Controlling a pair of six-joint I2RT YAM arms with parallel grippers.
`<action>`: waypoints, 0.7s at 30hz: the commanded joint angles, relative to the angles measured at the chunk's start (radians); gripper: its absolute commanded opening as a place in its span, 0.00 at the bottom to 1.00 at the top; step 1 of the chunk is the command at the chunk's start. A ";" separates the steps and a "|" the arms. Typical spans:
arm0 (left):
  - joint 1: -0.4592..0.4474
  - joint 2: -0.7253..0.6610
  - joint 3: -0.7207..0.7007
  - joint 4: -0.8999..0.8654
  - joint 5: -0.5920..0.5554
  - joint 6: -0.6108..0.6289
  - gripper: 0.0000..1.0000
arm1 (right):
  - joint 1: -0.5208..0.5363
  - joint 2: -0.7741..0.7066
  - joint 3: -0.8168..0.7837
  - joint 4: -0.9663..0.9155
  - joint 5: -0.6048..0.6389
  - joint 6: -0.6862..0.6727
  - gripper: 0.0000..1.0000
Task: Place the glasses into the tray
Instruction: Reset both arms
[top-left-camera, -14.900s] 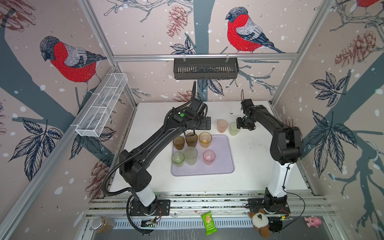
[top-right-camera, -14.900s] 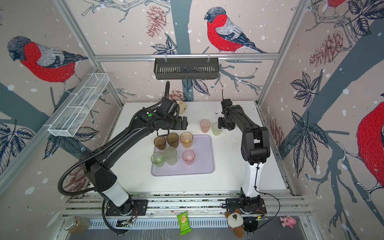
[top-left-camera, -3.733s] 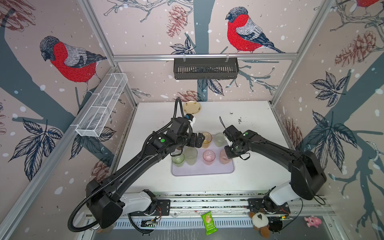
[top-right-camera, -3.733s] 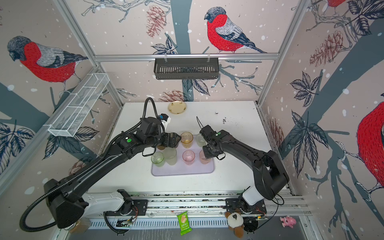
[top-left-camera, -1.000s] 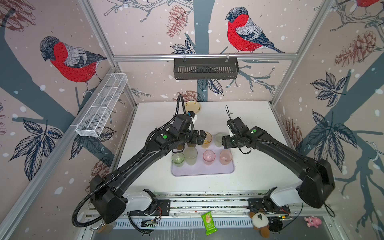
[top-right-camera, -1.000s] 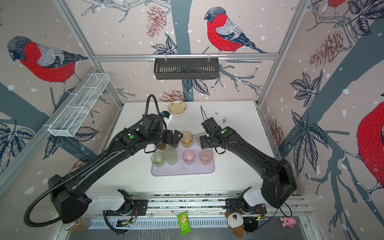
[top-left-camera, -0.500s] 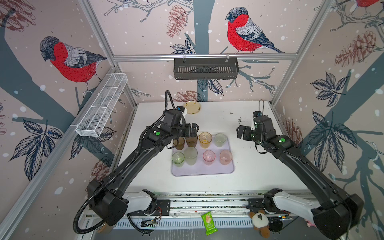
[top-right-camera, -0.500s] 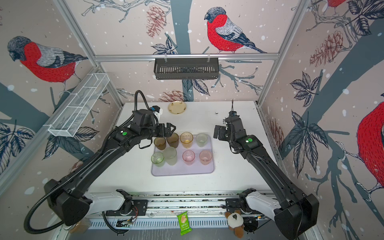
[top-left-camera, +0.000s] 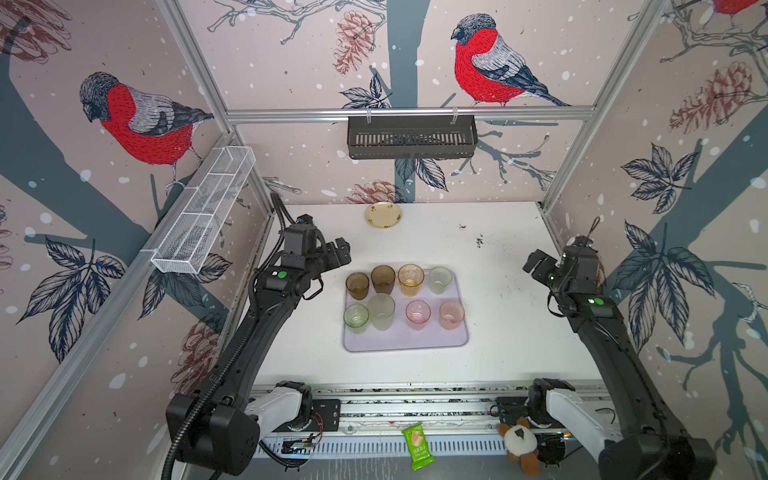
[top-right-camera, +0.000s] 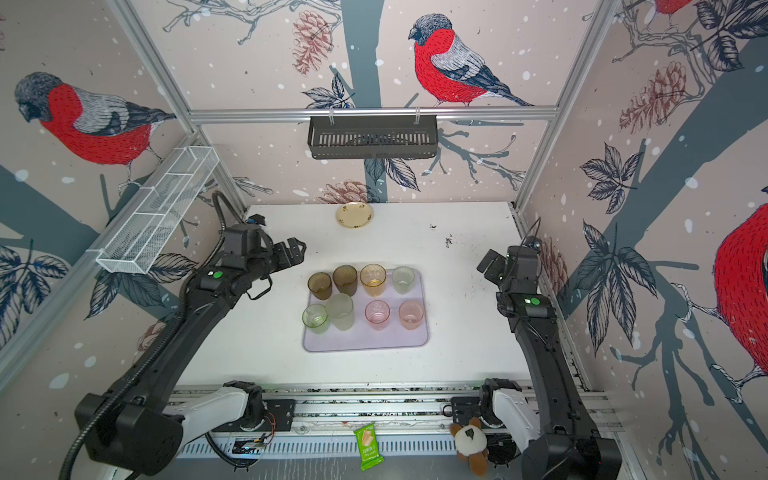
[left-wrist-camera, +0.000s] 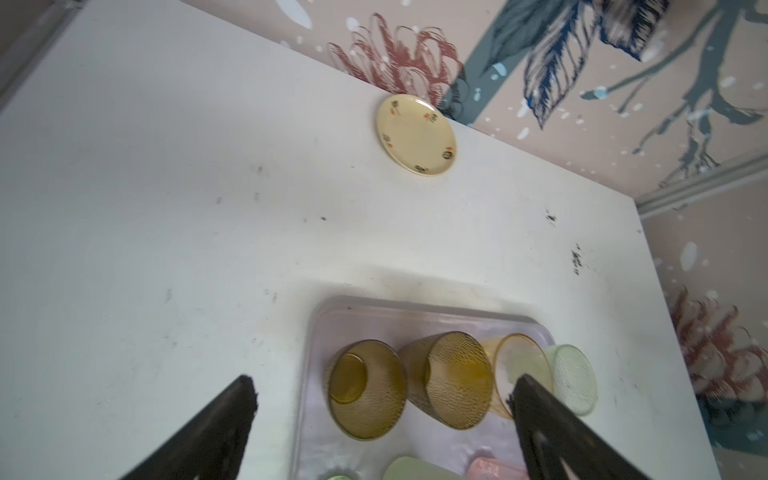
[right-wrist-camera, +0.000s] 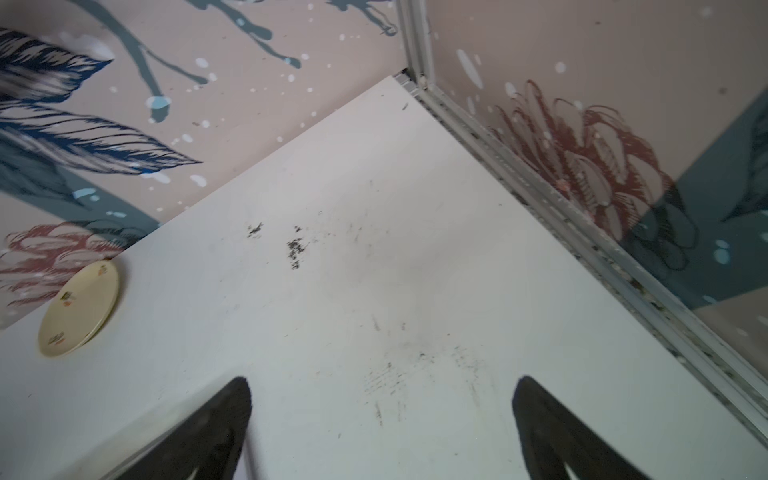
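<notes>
All eight glasses (top-left-camera: 409, 280) stood upright inside the tray (top-left-camera: 407, 338) on the surface (top-left-camera: 498, 249), so the task appeared complete, with the left gripper (left-wrist-camera: 384, 388) and right gripper (right-wrist-camera: 382, 386) both open, empty and clear of it.

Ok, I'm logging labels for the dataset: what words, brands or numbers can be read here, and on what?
Nothing can be read.
Green snack packet: printed front, too small to read.
Yellow plate: small flower marks only, no words.
The glasses and the tray: no writing visible.
</notes>
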 joint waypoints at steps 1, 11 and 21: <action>0.066 -0.020 -0.043 0.071 -0.069 -0.036 0.97 | -0.063 -0.027 -0.072 0.130 0.036 0.046 0.99; 0.086 -0.062 -0.376 0.413 -0.497 0.006 0.97 | -0.145 -0.025 -0.333 0.427 0.170 0.051 0.99; 0.086 -0.004 -0.713 1.088 -0.638 0.244 0.97 | -0.147 0.098 -0.475 0.777 0.045 -0.124 0.99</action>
